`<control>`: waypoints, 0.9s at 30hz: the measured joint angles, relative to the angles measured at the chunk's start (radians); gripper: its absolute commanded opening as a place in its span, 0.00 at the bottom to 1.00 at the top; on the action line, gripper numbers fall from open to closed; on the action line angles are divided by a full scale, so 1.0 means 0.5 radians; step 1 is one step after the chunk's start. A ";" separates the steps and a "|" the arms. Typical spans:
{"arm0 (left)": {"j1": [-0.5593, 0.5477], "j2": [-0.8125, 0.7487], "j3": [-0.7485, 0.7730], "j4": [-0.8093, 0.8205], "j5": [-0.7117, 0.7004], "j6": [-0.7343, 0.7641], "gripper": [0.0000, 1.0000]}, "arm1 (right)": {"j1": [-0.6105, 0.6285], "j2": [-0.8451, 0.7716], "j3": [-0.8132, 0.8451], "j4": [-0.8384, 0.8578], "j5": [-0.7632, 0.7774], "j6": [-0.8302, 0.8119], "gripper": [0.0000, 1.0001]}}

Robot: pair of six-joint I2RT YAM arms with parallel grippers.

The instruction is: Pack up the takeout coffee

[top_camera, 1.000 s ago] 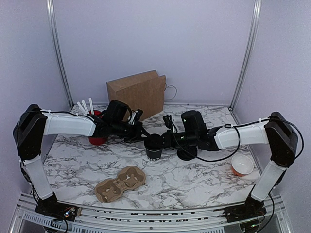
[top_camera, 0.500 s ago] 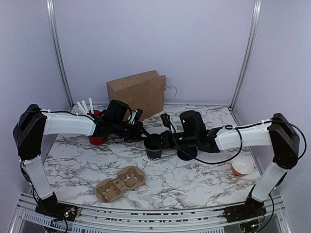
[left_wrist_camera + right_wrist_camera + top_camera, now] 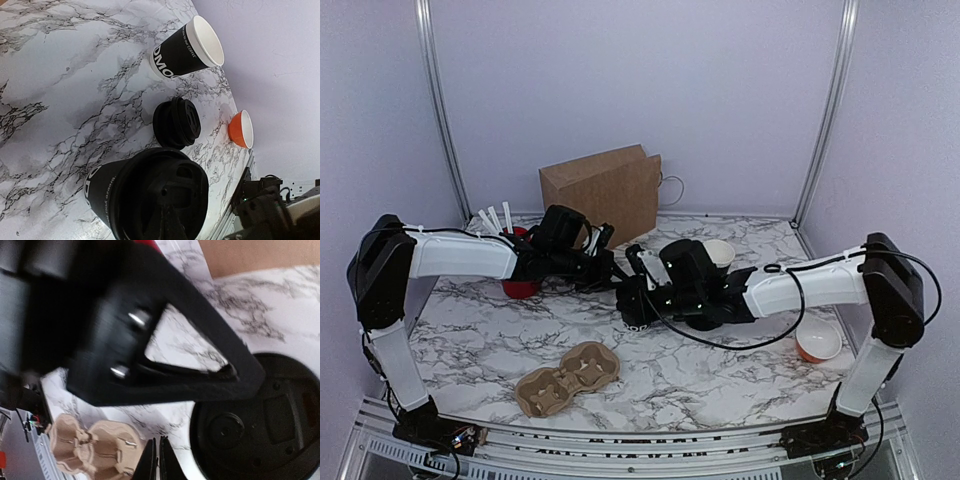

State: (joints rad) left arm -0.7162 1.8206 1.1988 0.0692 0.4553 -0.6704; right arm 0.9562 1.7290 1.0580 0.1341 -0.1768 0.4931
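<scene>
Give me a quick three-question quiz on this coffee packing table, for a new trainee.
1. True or false: the coffee has its lid on.
2. The bowl is: A orange, B blue, C green.
3. Fill in: the white sticks stand in a ___ cup.
Key: 1 true; 2 A; 3 red.
</scene>
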 measured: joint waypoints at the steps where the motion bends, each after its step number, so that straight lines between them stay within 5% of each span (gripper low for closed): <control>1: 0.000 0.000 0.002 -0.001 -0.002 0.001 0.00 | 0.000 0.046 0.000 -0.030 0.011 -0.002 0.04; 27: -0.024 0.001 0.065 -0.117 -0.045 0.013 0.00 | 0.000 -0.163 0.159 -0.294 0.287 -0.114 0.08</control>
State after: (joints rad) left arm -0.7284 1.8210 1.2312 0.0105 0.4328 -0.6640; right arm 0.9562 1.6478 1.1374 -0.0128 -0.0334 0.4362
